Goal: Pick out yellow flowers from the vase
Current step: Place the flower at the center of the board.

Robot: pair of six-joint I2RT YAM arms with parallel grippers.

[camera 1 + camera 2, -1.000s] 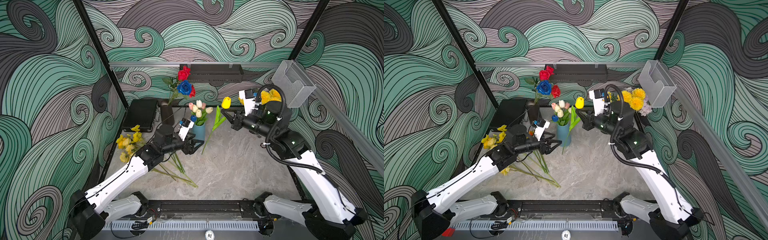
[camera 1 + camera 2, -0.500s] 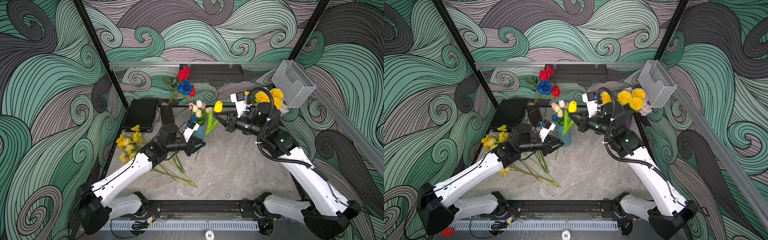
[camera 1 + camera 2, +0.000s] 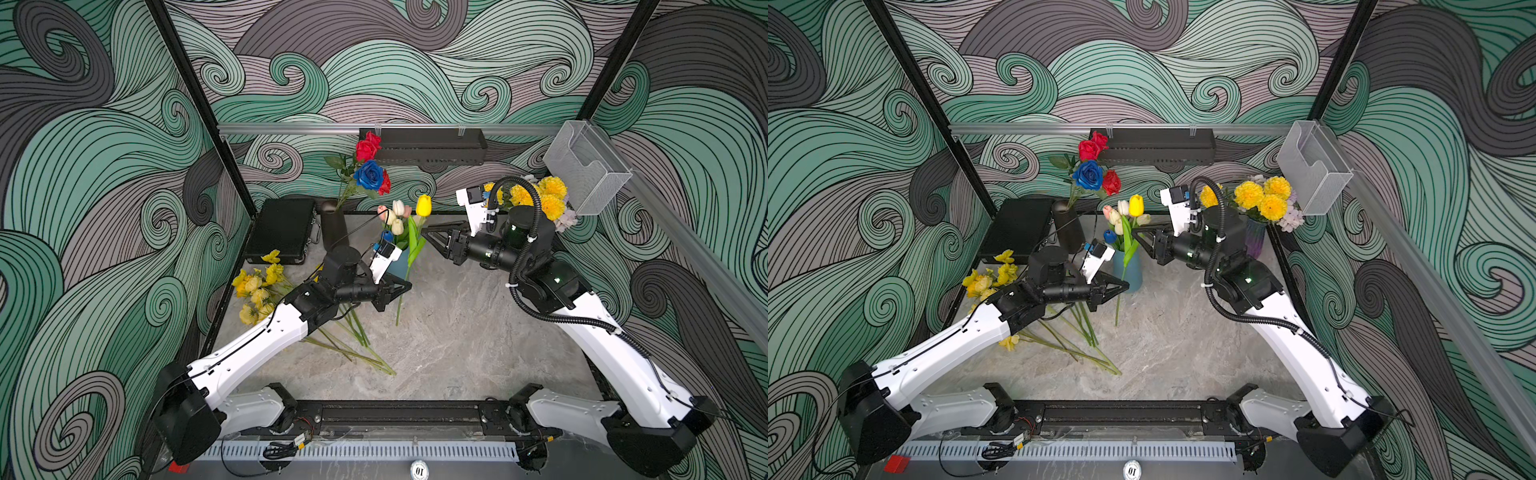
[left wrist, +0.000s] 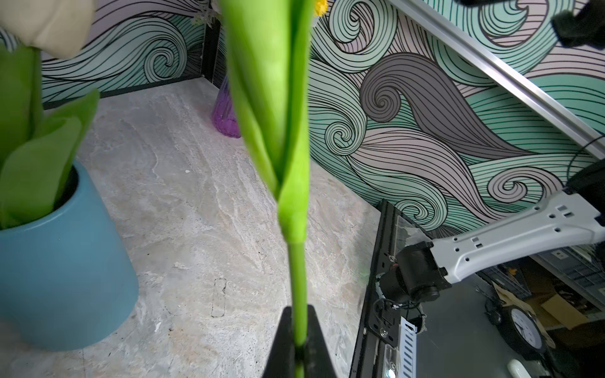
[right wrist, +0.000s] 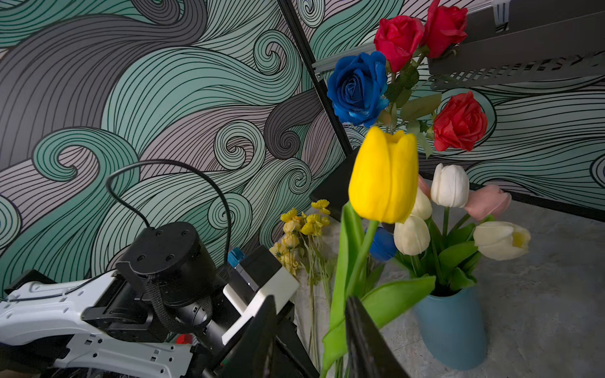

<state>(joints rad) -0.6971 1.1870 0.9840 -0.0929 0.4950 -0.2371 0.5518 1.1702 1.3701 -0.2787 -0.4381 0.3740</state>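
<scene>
A yellow tulip (image 3: pixel 423 205) (image 3: pixel 1136 205) (image 5: pixel 383 176) stands upright outside the blue vase (image 3: pixel 1131 270) (image 4: pixel 65 261) (image 5: pixel 451 327), just beside it. My left gripper (image 3: pixel 405 286) (image 3: pixel 1126 286) (image 4: pixel 298 311) is shut on its green stem (image 4: pixel 298 278), low down. My right gripper (image 3: pixel 426 232) (image 3: pixel 1136 233) (image 5: pixel 309 299) is open next to the tulip's leaves, holding nothing. White and pink tulips stay in the blue vase. More yellow flowers (image 3: pixel 257 282) (image 3: pixel 988 278) lie on the table at the left. Yellow pompoms (image 3: pixel 540 199) (image 3: pixel 1262 197) stand in a purple vase (image 3: pixel 1255 237) at the back right.
A black vase (image 3: pixel 334 224) with red and blue roses (image 3: pixel 370 174) stands at the back, next to a black case (image 3: pixel 282 228). A clear bin (image 3: pixel 586 166) hangs on the right rail. Long green stems (image 3: pixel 353 345) cross the table under my left arm.
My left gripper has shut on the tulip's stem. My right gripper has opened and let the tulip go, after carrying it left toward the blue vase.
</scene>
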